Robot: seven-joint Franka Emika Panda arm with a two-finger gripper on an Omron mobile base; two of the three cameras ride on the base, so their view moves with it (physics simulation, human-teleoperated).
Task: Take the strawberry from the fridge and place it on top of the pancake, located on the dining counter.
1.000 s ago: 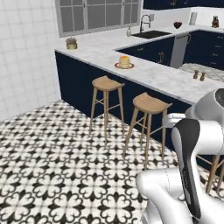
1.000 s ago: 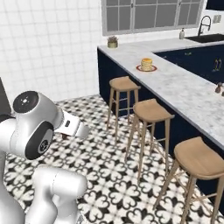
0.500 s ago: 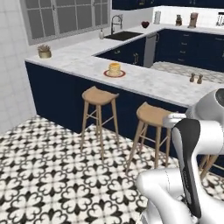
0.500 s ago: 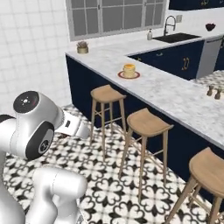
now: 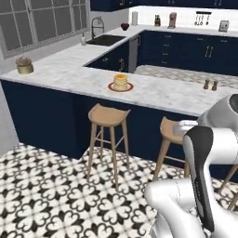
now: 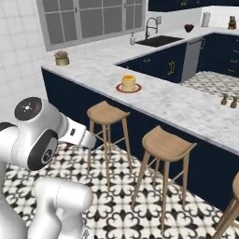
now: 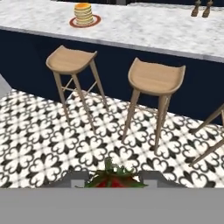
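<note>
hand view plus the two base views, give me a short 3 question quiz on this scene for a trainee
1. True or false: the strawberry already lies on the pancake.
2. In the hand view, what stands nearest under the plate?
A. a wooden stool
B. a sink
C. a potted plant
3. Fill in: the gripper is shut on the ____.

Key
1. False. The berry sits between the finger tips, well above the floor, while the stack waits on the dining counter.
2. A. The stool stands just below it.
3. strawberry
</note>
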